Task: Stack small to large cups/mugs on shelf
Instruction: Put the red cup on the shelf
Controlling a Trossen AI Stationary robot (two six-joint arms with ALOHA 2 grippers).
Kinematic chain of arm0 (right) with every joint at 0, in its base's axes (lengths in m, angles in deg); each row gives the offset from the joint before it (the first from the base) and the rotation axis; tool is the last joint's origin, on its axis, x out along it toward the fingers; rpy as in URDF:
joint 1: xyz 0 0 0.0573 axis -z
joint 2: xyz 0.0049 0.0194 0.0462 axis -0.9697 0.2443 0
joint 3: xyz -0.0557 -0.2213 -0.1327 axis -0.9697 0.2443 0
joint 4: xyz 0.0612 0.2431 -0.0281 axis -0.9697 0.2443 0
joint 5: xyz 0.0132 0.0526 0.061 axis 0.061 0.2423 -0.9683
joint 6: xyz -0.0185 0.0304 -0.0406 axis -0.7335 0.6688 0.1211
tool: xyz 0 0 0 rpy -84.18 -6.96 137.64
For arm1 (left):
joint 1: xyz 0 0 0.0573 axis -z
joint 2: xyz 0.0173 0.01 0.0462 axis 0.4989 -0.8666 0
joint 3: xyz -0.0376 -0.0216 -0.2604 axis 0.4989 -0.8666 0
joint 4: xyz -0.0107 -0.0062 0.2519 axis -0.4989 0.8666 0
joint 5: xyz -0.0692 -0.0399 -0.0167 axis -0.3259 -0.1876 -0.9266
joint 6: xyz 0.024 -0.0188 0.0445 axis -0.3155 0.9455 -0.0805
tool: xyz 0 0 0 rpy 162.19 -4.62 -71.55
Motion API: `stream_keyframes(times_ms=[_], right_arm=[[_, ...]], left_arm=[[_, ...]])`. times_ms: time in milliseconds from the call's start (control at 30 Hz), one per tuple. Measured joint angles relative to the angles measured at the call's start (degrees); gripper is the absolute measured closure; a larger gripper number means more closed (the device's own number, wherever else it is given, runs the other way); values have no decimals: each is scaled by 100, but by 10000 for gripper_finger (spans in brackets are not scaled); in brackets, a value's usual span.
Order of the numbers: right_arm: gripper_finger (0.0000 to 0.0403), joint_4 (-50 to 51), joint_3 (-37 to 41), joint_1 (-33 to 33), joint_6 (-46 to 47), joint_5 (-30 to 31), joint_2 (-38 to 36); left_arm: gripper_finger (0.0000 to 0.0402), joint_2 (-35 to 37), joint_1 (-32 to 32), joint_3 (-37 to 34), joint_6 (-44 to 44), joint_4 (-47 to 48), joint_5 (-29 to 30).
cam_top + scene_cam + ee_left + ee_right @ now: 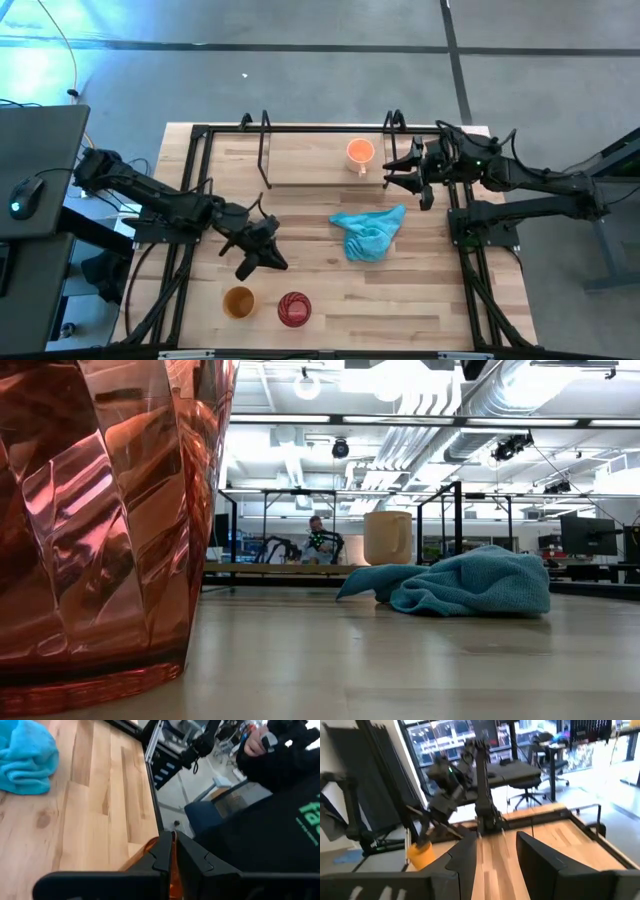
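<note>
Glossy faceted red ribbed cup (100, 520) — nubbly turquoise cloth (455, 585) — matt wood tabletop (400, 660).

We see a light orange mug (359, 152) on the pale wood shelf (310, 160) with its thin black frame, just beside the dark right gripper (405, 172). Near that gripper lies a crumpled turquoise cloth (369, 232). In front of the black left gripper (262, 256) stand a yellow-orange cup (238, 301) and a red cup (294, 308), translucent and ribbed in facets. The tabletop (400, 300) is light butcher-block wood in strips.
</note>
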Motion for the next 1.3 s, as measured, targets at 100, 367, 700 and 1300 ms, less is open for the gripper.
stream_keyframes(times_ms=[100, 367, 700, 1300], right_arm=[[272, 203, 0, -2, 3, 39, 0], [272, 180, 0, -2, 2, 38, -23], [272, 362, 0, -2, 4, 37, -259], [272, 1310, 0, -4, -95, 35, -891]], left_arm=[[389, -52, 133, 302, -71, 424, 55], [390, -330, 748, 1211, -164, 1578, 883], [390, -1356, 1204, 2437, -90, 3414, 1478], [371, -2217, 1223, 3369, -11, 4255, 1668]])
